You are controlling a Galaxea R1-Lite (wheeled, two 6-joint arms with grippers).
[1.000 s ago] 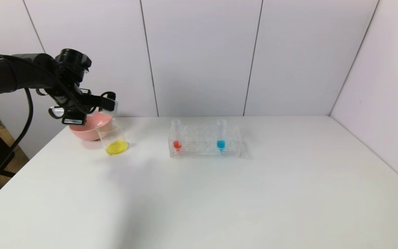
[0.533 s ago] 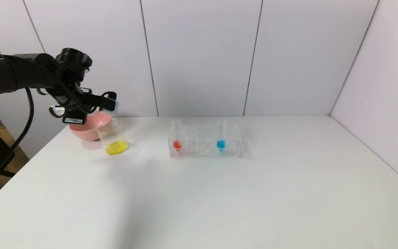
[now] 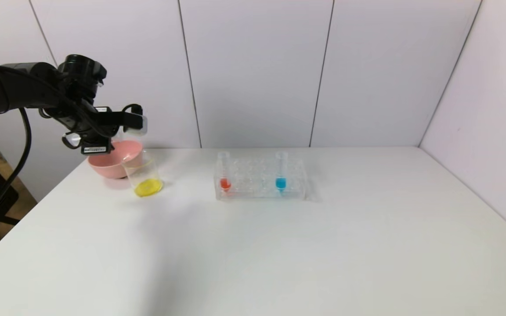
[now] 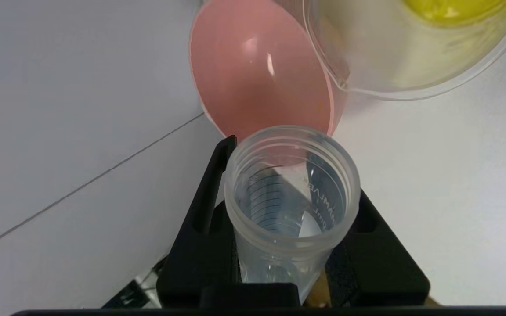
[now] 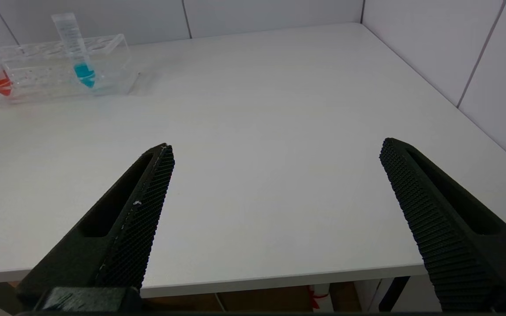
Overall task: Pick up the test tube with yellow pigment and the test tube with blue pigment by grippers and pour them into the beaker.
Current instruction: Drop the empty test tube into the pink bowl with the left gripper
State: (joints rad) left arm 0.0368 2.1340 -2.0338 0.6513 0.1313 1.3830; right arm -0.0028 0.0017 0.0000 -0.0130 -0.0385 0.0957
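At the near edge of the white table (image 3: 279, 254), right gripper (image 5: 276, 145) parked, fingers spread wide with nothing between them; best left idle for now.

Farther in, at ten o'clock from the table's middle: small clear tapered beaker (image 3: 145, 175) with a yellow pool at its bottom, just beside a round pink bowl (image 3: 108, 164) at its ten o'clock. Above both, left gripper (image 3: 130, 122) pinching the slim clear test tube with yellow pigment (image 4: 290, 197), apparently drained.

Judged step: clearing the emptied tube away. Hold the pinch firm, lift well clear of the beaker's rim before swinging aside, and avoid nudging beaker or bowl.

Farthest, at twelve o'clock: clear plastic tube rack (image 3: 253, 193) holding upright the test tube with blue pigment (image 3: 281, 173) and, at its nine o'clock, a like tube with red liquid (image 3: 224, 173). Blue only next.
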